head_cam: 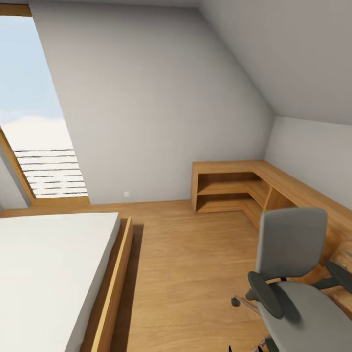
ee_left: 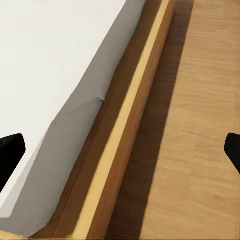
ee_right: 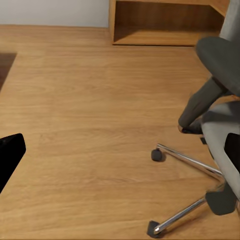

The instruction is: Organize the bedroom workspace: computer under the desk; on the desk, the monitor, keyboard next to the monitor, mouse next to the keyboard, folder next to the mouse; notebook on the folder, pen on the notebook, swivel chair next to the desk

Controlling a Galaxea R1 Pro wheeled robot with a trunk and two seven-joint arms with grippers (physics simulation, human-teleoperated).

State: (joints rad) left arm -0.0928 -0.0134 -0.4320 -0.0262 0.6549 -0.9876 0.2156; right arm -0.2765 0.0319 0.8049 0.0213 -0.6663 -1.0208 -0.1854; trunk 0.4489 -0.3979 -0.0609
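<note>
Robot in transit through bedroom. Swivel chair (head_cam: 298,274) sits near right, grey seat bare as far as visible; its chrome base and castors lie on the wood floor (head_cam: 190,274). Bed (head_cam: 49,274) near left, corner shelf unit (head_cam: 234,188) far right against the wall. Left gripper (ee_left: 120,150) and right gripper (ee_right: 120,150) both spread wide, carrying nothing. Desk in view along the right wall. Judgement: move the base slowly to the desk, keeping clear of the chair's castors and the bed frame.
</note>
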